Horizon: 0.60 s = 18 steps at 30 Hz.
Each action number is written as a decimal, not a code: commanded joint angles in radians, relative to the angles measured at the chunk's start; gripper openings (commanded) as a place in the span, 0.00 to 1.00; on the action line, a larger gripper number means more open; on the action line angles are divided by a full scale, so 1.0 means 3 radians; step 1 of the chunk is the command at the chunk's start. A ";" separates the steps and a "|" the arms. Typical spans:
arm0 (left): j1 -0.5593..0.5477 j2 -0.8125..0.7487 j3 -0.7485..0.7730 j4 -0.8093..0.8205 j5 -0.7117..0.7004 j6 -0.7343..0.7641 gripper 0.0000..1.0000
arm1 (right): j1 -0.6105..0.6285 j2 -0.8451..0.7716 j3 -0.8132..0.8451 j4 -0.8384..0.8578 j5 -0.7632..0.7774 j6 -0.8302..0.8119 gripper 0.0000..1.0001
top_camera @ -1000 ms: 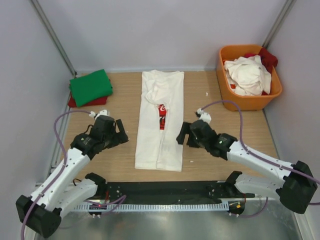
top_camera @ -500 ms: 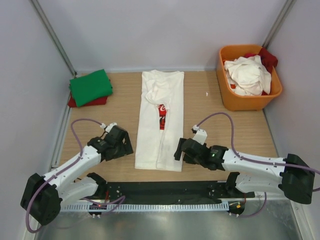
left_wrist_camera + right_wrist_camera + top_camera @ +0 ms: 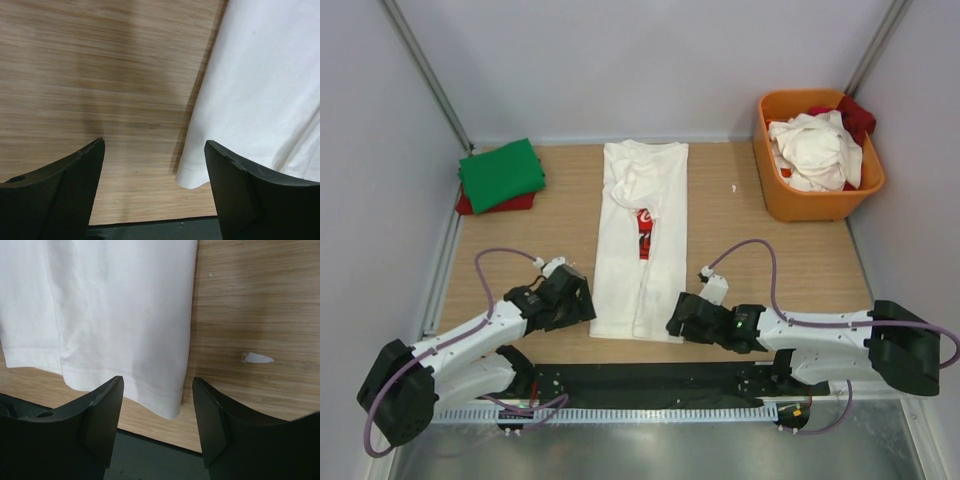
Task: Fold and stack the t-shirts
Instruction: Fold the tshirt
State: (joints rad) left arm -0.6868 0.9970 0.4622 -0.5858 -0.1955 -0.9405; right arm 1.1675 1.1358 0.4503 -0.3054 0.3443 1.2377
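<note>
Left tool (image 3: 154, 144) and right tool (image 3: 158, 380), both spread apart, hang over the near hem corners of the white shirt (image 3: 620, 290) lying lengthwise mid-tabletop (image 3: 780, 260); next, each likely must pinch its corner to fold it.

Your light wooden table (image 3: 820, 260) has a black strip (image 3: 650, 380) along its near edge. A white t-shirt (image 3: 640, 290) lies in the middle, folded lengthwise into a long band running far to near, its red chest print (image 3: 644, 222) showing between the folded sides. At the far left corner a folded red t-shirt (image 3: 515, 203) rests on the wood under a folded green t-shirt (image 3: 501, 172). The orange tub (image 3: 815, 208) stands at the far right. A small white scrap (image 3: 257, 358) lies on bare wood just right of the white shirt's near hem.
</note>
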 commanded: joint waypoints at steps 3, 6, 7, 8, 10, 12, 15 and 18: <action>-0.0180 0.0041 -0.0022 0.0311 -0.0008 -0.0204 0.78 | 0.0030 0.0120 -0.0064 0.0179 0.0034 0.0149 0.60; -0.0272 0.0097 -0.0032 0.0321 -0.0008 -0.0296 0.75 | 0.0040 0.0110 -0.0080 0.0185 0.0003 0.0169 0.55; -0.0338 0.0097 -0.0037 0.0332 -0.0018 -0.0352 0.73 | 0.0045 0.0095 -0.0080 0.0169 -0.0002 0.0180 0.54; -0.0374 0.0103 -0.0037 0.0347 -0.0023 -0.0377 0.72 | 0.0056 0.0080 -0.0085 0.0164 -0.0007 0.0185 0.52; -0.0471 0.0113 -0.0052 0.0382 -0.0044 -0.0423 0.70 | 0.0086 0.0069 -0.0105 0.0164 -0.0012 0.0215 0.51; -0.0523 0.0143 -0.0048 0.0418 -0.0054 -0.0480 0.66 | 0.0112 0.0090 -0.0115 0.0144 -0.0018 0.0226 0.50; -0.0630 0.0235 -0.0047 0.0449 -0.0085 -0.0546 0.61 | 0.0168 0.0105 -0.0156 0.0138 -0.0018 0.0282 0.49; -0.0717 0.0317 -0.0042 0.0475 -0.0120 -0.0597 0.54 | 0.0209 0.0115 -0.0192 0.0164 -0.0002 0.0348 0.43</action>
State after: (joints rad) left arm -0.8772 1.0607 0.4568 -0.4664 -0.2096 -1.0737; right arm 1.2129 1.1587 0.4259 -0.2382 0.3347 1.3003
